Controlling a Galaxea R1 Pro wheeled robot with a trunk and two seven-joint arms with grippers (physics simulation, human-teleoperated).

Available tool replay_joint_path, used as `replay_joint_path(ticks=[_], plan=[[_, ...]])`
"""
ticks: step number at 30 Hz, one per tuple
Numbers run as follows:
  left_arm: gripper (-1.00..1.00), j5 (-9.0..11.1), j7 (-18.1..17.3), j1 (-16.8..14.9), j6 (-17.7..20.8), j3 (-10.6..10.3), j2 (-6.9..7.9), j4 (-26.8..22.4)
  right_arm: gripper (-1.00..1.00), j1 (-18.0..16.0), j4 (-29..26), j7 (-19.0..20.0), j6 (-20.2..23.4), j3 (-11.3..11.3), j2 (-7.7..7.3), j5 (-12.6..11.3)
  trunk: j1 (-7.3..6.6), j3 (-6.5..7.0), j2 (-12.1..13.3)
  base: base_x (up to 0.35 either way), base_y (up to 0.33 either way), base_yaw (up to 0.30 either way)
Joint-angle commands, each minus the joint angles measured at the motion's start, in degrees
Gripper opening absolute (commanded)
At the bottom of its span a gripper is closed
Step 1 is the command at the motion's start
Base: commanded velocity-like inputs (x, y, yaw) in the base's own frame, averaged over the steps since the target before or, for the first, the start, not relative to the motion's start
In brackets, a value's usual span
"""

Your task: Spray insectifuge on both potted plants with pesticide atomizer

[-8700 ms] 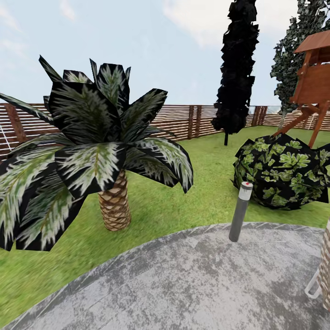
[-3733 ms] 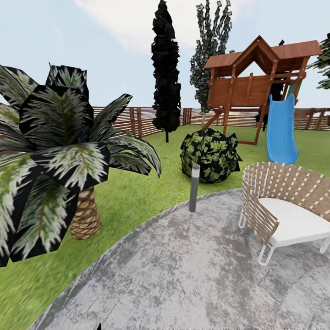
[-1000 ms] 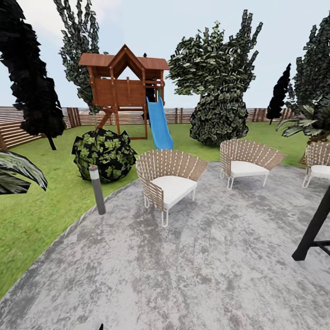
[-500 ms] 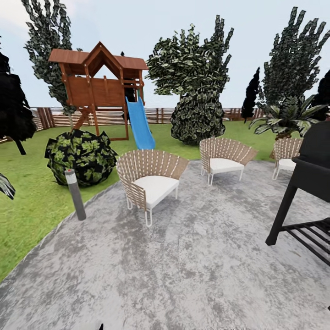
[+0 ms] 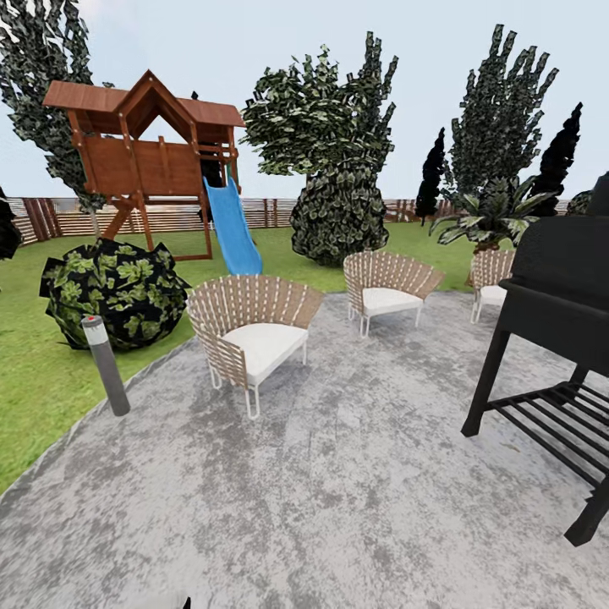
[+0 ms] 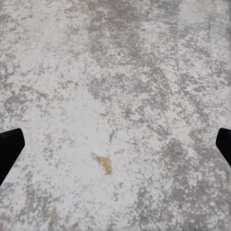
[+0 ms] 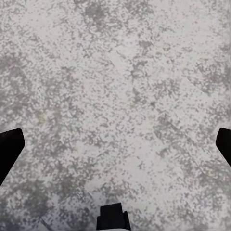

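phase: searching | left claw: fingers apart, empty, over patio | right claw: apart, empty | atomizer, potted plants: unsighted, bearing unknown | ahead: chairs, grill

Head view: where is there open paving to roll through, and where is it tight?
Open: the grey stone patio between the grey bollard lamp and the black grill stand. Tight: between the nearest slatted white-cushioned chair and the second chair.
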Motion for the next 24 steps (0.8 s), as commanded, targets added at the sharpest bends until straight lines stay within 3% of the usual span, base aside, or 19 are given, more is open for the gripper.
replay_joint_path(ticks=[1,15,24], plan=[[1.00,0.17,0.04,-0.03,-0.17,-0.02,0.00,0.03,1.00,0.00,-0.13,0.01,0.34,-0.05,0.01,-0.04,0.22,-0.24,-0.44,0.000,0.000,-0.018],[1.00,0.15,0.04,-0.03,-0.18,-0.02,0.01,0.03,1.00,0.00,-0.33,-0.18,0.34,-0.24,0.01,-0.05,3.30,-2.68,-6.06,0.000,0.000,-0.016],[1.00,0.14,0.04,-0.04,-0.18,-0.02,0.01,0.03,1.00,0.00,-0.31,-0.12,0.34,-0.26,0.00,-0.06,5.28,-3.96,-9.67,0.000,0.000,-0.236]])
